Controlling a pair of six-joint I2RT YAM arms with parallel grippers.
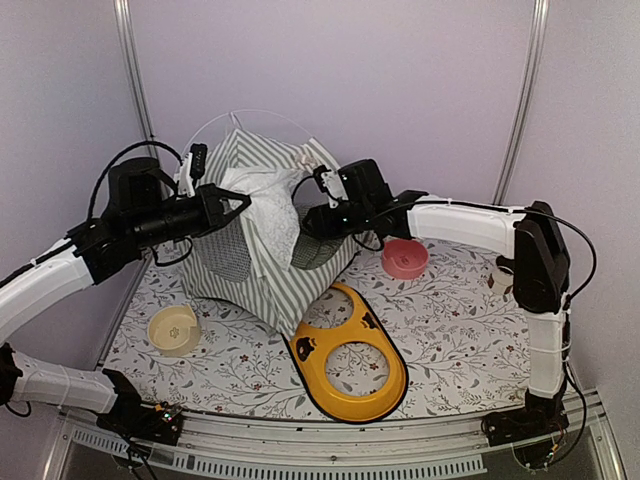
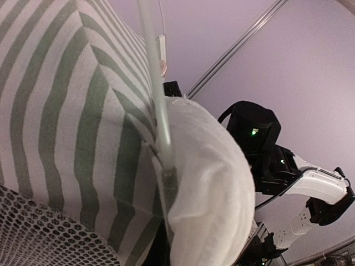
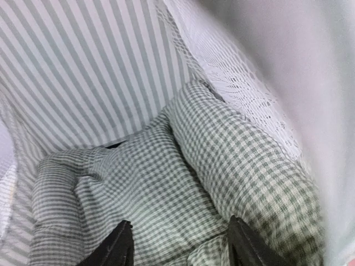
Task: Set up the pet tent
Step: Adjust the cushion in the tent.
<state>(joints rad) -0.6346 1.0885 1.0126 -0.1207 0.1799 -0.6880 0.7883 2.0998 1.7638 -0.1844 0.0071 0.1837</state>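
The pet tent (image 1: 255, 270), green-and-white striped, stands at the back of the table, with a thin white pole (image 1: 250, 112) arching over its top. Its white mesh flap (image 1: 270, 212) hangs crumpled over the front. My left gripper (image 1: 238, 203) is shut on the flap. In the left wrist view, stripes (image 2: 66, 127), pole (image 2: 152, 66) and flap (image 2: 213, 183) hide its fingers. My right gripper (image 1: 310, 222) reaches into the tent's opening. It is open (image 3: 180, 246), with the green-checked cushion (image 3: 166, 183) just beyond its fingertips.
A yellow two-hole bowl stand (image 1: 350, 355) lies in front of the tent. A pink bowl (image 1: 405, 258) sits to the right and a beige bowl (image 1: 173, 328) to the front left. Walls close in on the floral tablecloth (image 1: 450, 330).
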